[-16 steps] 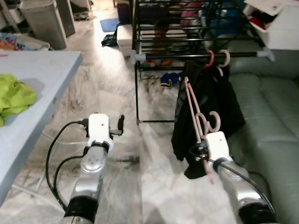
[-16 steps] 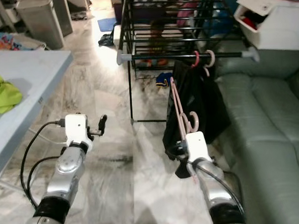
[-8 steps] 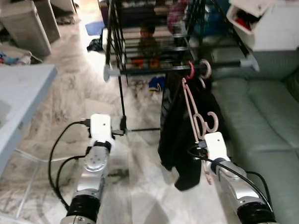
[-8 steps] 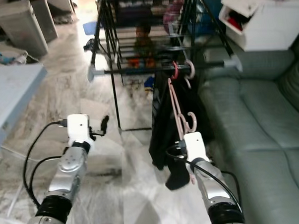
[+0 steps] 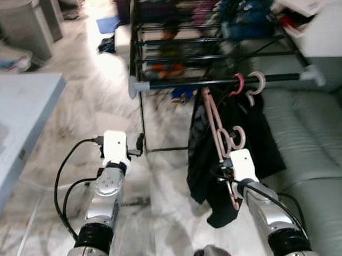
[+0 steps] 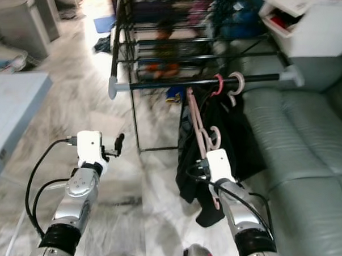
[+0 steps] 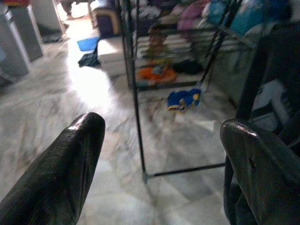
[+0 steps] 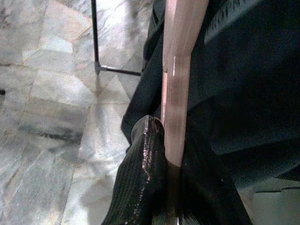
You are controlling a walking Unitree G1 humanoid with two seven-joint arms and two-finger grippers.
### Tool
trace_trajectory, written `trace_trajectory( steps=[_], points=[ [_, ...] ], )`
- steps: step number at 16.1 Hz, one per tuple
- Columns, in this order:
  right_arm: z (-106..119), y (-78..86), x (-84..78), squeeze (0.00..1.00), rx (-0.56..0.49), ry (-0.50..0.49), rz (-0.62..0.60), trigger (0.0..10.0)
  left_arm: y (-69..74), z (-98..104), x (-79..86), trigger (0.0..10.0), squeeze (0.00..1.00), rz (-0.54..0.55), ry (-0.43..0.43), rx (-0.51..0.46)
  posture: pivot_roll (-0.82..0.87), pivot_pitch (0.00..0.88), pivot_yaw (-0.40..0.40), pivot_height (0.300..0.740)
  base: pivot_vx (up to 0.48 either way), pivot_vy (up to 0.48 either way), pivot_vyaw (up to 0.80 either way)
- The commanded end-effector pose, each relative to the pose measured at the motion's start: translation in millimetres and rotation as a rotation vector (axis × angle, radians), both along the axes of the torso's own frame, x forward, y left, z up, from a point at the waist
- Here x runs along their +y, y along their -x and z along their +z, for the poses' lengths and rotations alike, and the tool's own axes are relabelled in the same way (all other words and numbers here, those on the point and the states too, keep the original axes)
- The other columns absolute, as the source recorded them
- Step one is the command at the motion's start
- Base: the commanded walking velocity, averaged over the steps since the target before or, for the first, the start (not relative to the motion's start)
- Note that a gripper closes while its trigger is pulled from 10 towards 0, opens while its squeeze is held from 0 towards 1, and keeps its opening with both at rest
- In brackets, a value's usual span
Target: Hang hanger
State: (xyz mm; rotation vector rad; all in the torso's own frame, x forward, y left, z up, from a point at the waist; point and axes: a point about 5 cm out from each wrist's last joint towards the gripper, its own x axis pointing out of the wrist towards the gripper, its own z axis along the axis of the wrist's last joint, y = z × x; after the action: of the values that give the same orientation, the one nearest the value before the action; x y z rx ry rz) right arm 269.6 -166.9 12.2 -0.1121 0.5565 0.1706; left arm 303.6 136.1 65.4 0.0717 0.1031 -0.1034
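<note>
My right gripper is shut on a pink hanger that is empty; the hanger runs up between its fingers. The hanger stands upright with its hook just above the gripper, below the black rail of the drying rack. Two other hanger hooks, one red and one pink, sit on that rail. My left gripper is held out in front at mid height, open, its fingers wide apart with nothing between them.
A grey-green sofa lies to the right of the rack. A light blue table stands at the left. A bin is at the back left, and clothes lie on the marble floor under the rack.
The camera has shifted, so the rack now sits more central and the table is still in view at left. Both grippers keep their hold and pose.
</note>
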Motion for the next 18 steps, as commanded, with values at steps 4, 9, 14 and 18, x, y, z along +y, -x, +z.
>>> trace_trajectory(
  steps=[4, 9, 14, 18],
  points=[
    [3, -4.2, 11.7, 0.0, -0.022, -0.024, 0.007, 10.0, 0.7, 0, 11.0, 10.0, 0.0, 0.029, -0.027, 0.003, 0.03, 0.0, -0.012, 0.74, 0.0, 0.322, 0.0],
    [9, -8.1, 9.4, 0.0, -0.055, -0.027, -0.041, 10.0, 7.7, 4, 4.0, 10.0, 0.0, -0.021, -0.024, -0.018, 0.04, 0.0, -0.016, 0.74, 0.0, 0.0, 0.0],
    [10, -10.7, 11.9, 0.0, -0.063, -0.04, -0.034, 10.0, 12.1, 6, -0.5, 10.0, 0.0, -0.054, -0.006, -0.038, 0.04, 0.0, -0.019, 0.74, 0.052, 0.0, 0.0],
    [12, -11.9, 11.3, 0.0, -0.071, -0.044, -0.042, 10.0, 12.4, 7, -0.4, 10.0, 0.0, -0.062, -0.004, -0.038, 0.04, 0.0, -0.014, 0.74, 0.325, 0.0, 0.0]
  ],
)
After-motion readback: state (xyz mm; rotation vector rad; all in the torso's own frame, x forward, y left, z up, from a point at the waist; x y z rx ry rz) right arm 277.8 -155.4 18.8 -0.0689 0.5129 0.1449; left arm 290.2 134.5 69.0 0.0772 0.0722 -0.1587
